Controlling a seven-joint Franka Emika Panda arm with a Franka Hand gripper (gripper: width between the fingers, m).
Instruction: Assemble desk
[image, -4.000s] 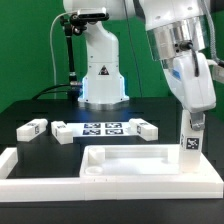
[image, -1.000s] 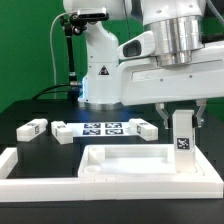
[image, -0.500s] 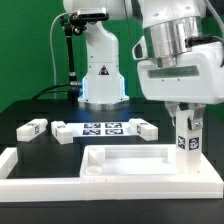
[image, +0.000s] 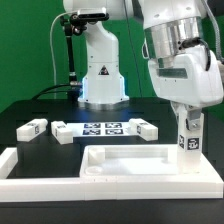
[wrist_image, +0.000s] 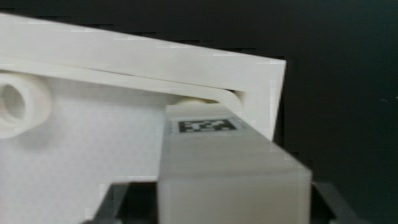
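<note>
Gripper (image: 187, 122): clamped on the upright leg (image: 188, 142)
Leg: at the top panel (image: 125, 160) corner — exterior view's right
Doing it well: probably hold vertical, press gently

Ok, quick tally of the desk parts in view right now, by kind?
top panel: 1
loose legs, none of them gripped: 3
held leg, upright in the gripper at the panel's corner: 1
Total: 5 desk parts
</note>
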